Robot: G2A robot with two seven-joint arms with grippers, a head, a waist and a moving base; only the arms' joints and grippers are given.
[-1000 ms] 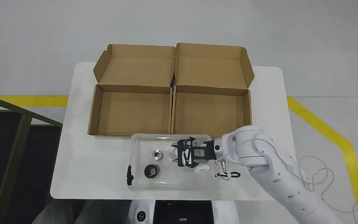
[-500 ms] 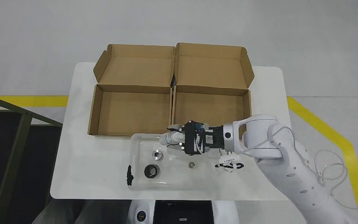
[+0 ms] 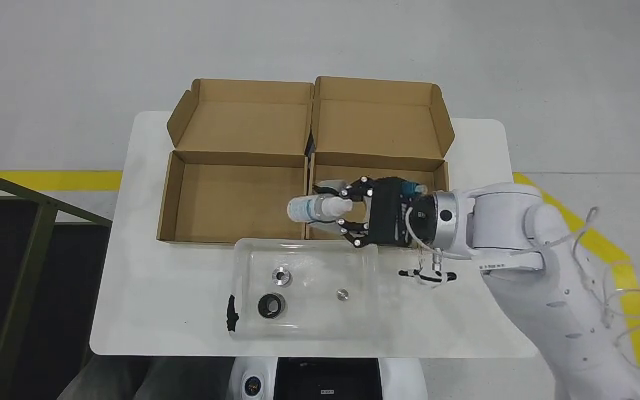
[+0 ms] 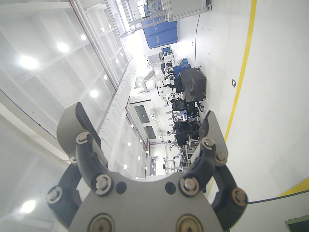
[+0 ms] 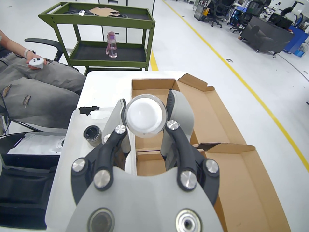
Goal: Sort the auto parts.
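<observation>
Grip on white part (image 3: 318,208) by right gripper (image 3: 338,210).
It hangs over the two cardboard boxes (image 3: 235,200) where they meet, just beyond the clear tray (image 3: 236,280); the left gripper (image 4: 144,121) has its jaws spread apart.

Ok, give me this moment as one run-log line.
right gripper: shut on white part | position: over divide between cardboard boxes | left gripper: open | clear tray: holds black ring, silver part
</observation>
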